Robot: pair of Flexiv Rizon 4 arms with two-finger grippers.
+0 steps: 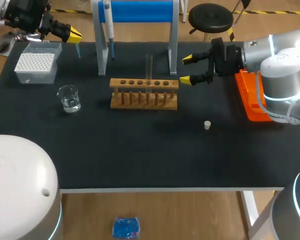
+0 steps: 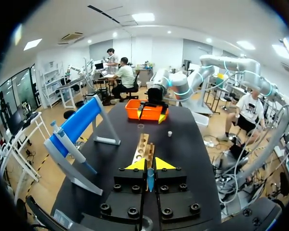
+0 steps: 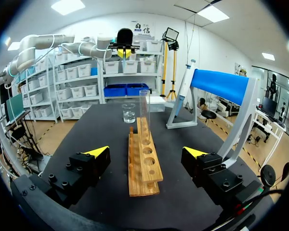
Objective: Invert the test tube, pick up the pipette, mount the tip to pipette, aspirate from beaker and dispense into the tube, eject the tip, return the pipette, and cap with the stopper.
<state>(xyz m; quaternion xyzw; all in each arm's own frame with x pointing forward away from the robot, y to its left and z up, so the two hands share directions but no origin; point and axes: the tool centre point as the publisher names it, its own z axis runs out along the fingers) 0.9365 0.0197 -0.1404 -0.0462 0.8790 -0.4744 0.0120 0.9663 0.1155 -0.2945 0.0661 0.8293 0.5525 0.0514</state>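
The clear glass test tube [image 1: 149,67] is standing upright in the wooden rack [image 1: 144,95] mid-table. It is probably light, slippery and fragile, best pinched above the rack. The right gripper [image 1: 186,69] is gaping just right of it; the left gripper [image 1: 73,35] is sitting clenched, far left.

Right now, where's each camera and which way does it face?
Head view: above and behind, looking down on the table; shows left gripper and right gripper.
Left wrist view: left arm, facing along the rack toward the right gripper; own gripper shut on blue tip.
Right wrist view: right arm, facing along the rack toward the beaker; own gripper open.
Shared: wrist views see the rack from opposite ends.
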